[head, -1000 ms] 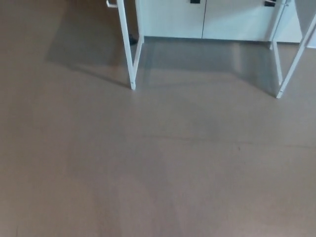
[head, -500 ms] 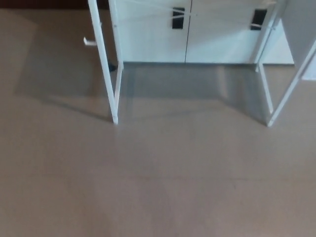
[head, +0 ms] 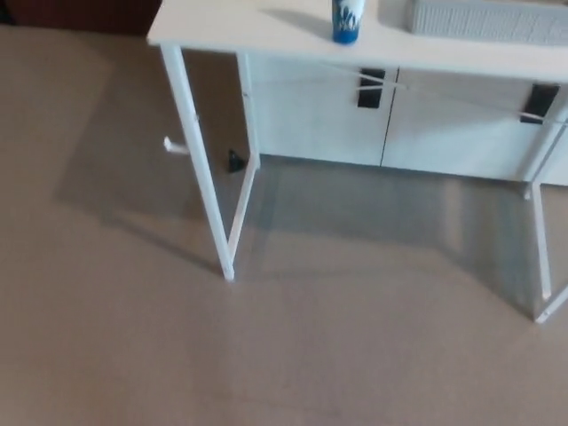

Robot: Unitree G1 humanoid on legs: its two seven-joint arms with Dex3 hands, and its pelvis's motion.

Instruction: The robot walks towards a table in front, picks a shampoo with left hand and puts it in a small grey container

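A white table stands ahead at the top of the head view. On it, the lower part of a blue and white shampoo bottle stands upright, cut off by the picture's top edge. To its right sits a small grey container, only its front wall showing. Neither of my hands shows in the picture.
The table's thin white legs come down to the brown floor; another leg is at the right. Behind the table is a white cabinet with dark handles. A small dark object lies on the floor by the left legs.
The camera has tilted up and shifted: the table legs sit lower in the picture, and the tabletop, the bottle and the grey container have come into view.
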